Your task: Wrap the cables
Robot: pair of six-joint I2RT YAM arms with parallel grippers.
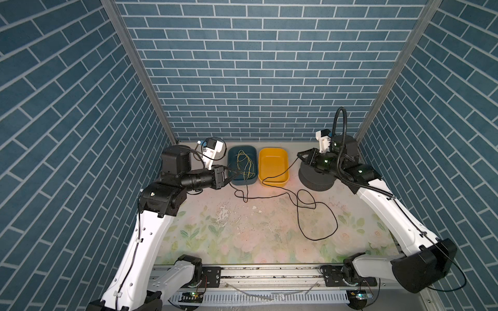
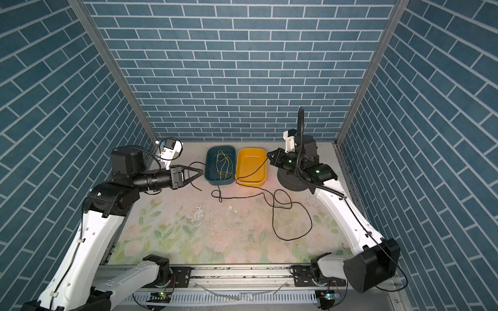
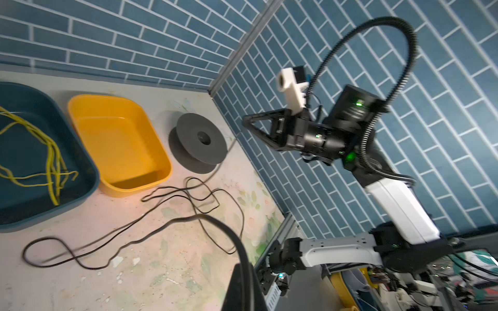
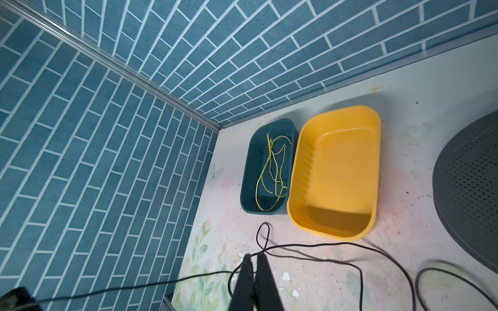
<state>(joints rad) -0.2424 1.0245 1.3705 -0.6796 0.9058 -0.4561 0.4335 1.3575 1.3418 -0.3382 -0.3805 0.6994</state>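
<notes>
Both top views take in the two arms at once. The left tool (image 2: 201, 171) and the right tool (image 1: 298, 154) point toward each other, jaws closed, each pinching the thin, glossy black cable (image 3: 188, 218). The slack between the two grips lies in loose loops on the floral-printed counter (image 1: 242, 237), nearer the arm bases than either tool.

A short tail of cable hangs just below the left tool's tips. Just past those tips sits a dark teal plastic tray (image 1: 248, 182) with a tangled yellow-green wire (image 3: 52, 172) inside. Beside it, toward the right tool, is a yellow plastic tray (image 4: 336, 175).

Only the left wrist view shows the right tool side-on. It is raised off the counter, with a dark grey round spool (image 3: 199, 140) standing below and beside it. That view shows both blurred fingers of its own tool, with the cable running out from it.

Only the right wrist view shows the right tool's fingers (image 4: 244, 280) pressed together, the cable crossing at their tips. The left tool is mostly out of its sight.
</notes>
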